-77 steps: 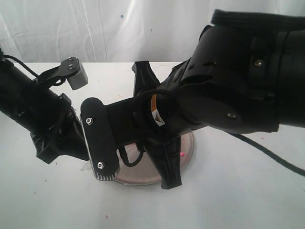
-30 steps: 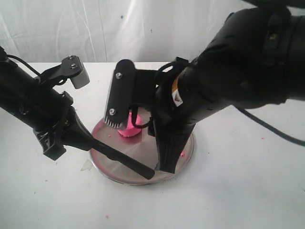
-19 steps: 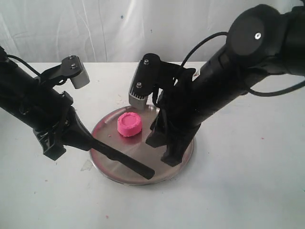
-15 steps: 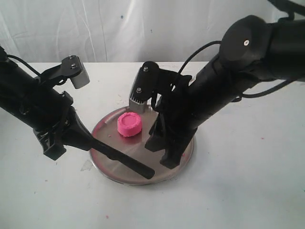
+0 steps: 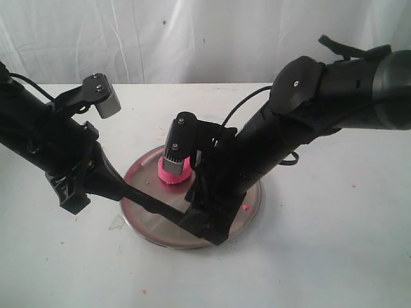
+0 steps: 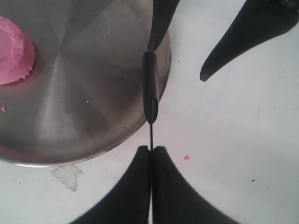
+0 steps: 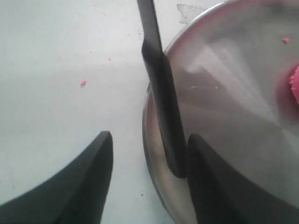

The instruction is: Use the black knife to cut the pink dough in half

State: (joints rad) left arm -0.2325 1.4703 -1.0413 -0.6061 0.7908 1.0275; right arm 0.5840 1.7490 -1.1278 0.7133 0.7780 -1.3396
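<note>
The pink dough (image 5: 171,171) is one round puck on the back part of the steel plate (image 5: 252,194); it also shows in the left wrist view (image 6: 13,56). The black knife (image 5: 157,208) slants across the plate's front. My left gripper (image 5: 114,187) (image 6: 151,149) is shut on its thin blade, seen edge-on, with the handle (image 6: 150,86) pointing away. My right gripper (image 5: 205,229) (image 7: 149,137) is open at the plate's front rim, its fingers either side of the handle's end (image 7: 164,116), which lies against one finger. The right wrist camera hides part of the dough in the exterior view.
Pink crumbs (image 5: 244,207) dot the plate and the white table (image 5: 321,256). A pale patch (image 5: 118,223) marks the table by the plate's left rim. A white curtain hangs behind. Both black arms crowd over the plate.
The right arm has swung down from above the plate, and its open gripper now sits at the knife's handle end. The left arm has stayed put, but its gripper has closed on the knife.
</note>
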